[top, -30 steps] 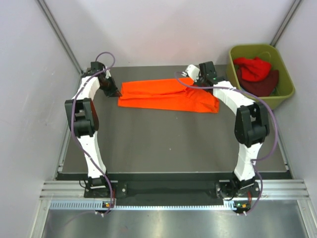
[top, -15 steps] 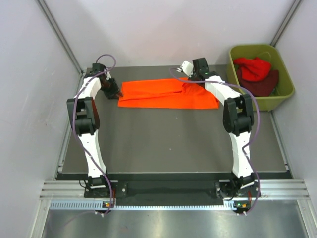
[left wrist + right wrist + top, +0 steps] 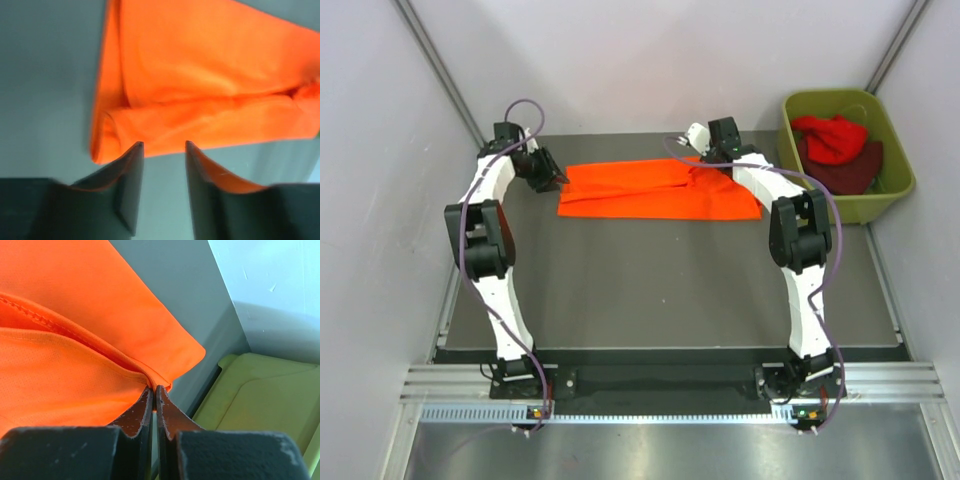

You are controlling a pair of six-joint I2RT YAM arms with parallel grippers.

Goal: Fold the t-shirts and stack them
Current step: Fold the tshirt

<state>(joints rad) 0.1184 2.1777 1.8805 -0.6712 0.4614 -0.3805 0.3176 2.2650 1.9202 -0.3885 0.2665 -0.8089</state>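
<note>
Two grippers work at the far side of the table (image 3: 660, 300), one at each end of the orange t-shirt (image 3: 660, 192), which lies there folded into a long band. Our right gripper (image 3: 154, 389) is pressed closed on a hemmed edge of the cloth, we think to carry this end over for the next fold. Our left gripper (image 3: 164, 145) has its jaws a little apart and holds nothing, just beside the shirt's left end, probably ready to pinch it. The red t-shirt (image 3: 832, 138) and the maroon t-shirt (image 3: 855, 172) lie in the green tub (image 3: 897, 190).
</note>
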